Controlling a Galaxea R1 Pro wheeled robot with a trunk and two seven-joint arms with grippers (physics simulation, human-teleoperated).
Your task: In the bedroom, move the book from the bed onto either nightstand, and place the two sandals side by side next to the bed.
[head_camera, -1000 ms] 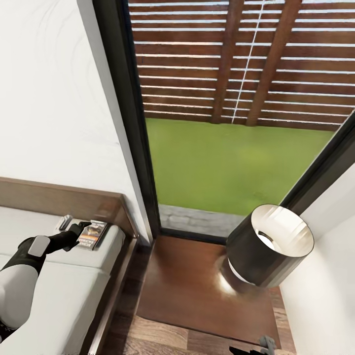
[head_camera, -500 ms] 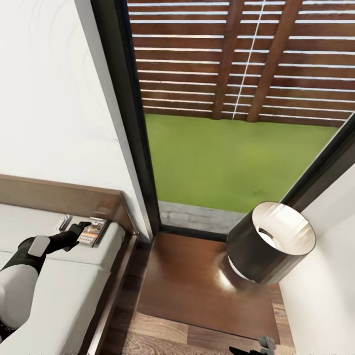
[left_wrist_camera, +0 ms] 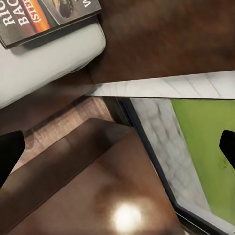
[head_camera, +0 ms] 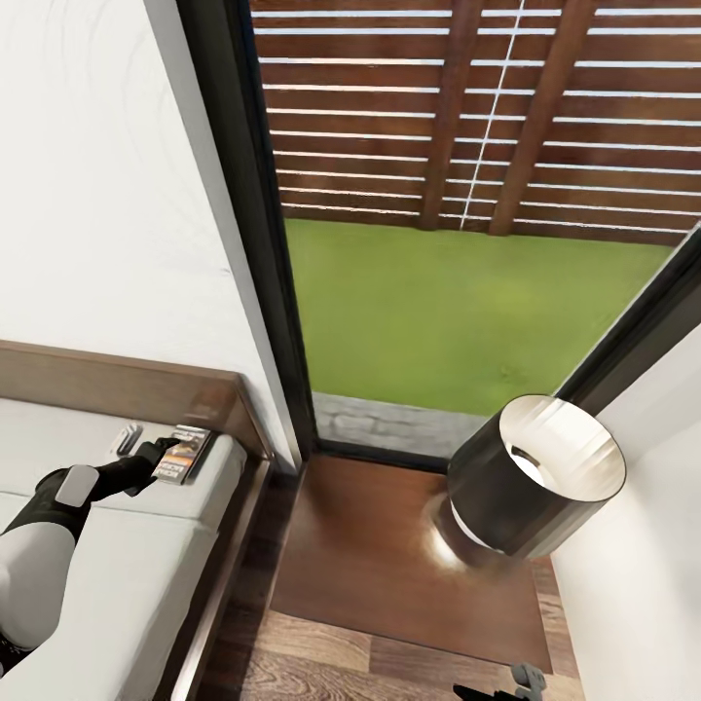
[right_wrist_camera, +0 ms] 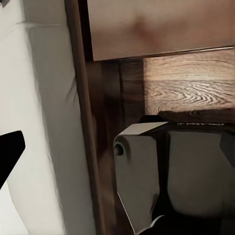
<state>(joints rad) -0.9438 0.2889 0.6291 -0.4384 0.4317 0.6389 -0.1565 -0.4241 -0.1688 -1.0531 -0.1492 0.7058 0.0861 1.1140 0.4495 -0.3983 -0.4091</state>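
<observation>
Left hand (head_camera: 161, 453) fingers spread wide, beside thin dark-grey orange-banded paperback book (head_camera: 185, 455) lying on off-white mattress bed (head_camera: 146, 555); right hand's (head_camera: 511, 686) state unclear.

Left hand (head_camera: 161, 454) is near the book (head_camera: 185, 455) on the bed (head_camera: 146, 545).

Left arm stretched forward, right arm low at the frame's edge.
The left arm reaches out from the lower left, its white forearm and dark wrist extended, the left tool (head_camera: 164, 453) at its tip with fingers spread wide apart. The right tool (head_camera: 521, 682) barely peeks in at the bottom; its finger spacing cannot be judged.
</observation>
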